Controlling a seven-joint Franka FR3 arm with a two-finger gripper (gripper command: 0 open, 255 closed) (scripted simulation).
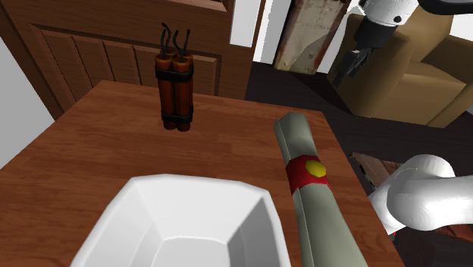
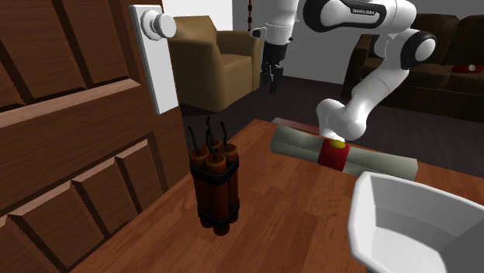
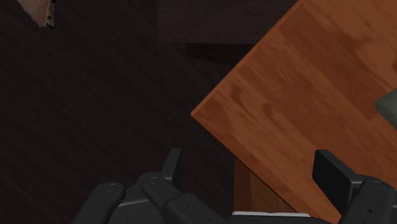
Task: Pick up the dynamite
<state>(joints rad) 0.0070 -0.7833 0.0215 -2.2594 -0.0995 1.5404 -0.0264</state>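
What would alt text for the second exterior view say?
A bundle of reddish-brown dynamite sticks stands upright on a wooden table beside a panelled door. The black gripper hangs high and farther back, well clear of it; a grey roll with a red band and a white bowl lie to the right.

Red-brown dynamite (image 1: 174, 87) bundle stands upright on table.

- A bundle of reddish-brown dynamite sticks (image 1: 175, 91) with black bands and dark fuses stands upright near the brown wooden table's (image 1: 83, 152) far edge.
- A grey-green rolled scroll (image 1: 312, 199) with a red band lies along the table's right side.
- A white angular bowl (image 1: 114, 220) sits nearest the camera.
- The black gripper (image 1: 345, 74) hangs beyond the far right corner.
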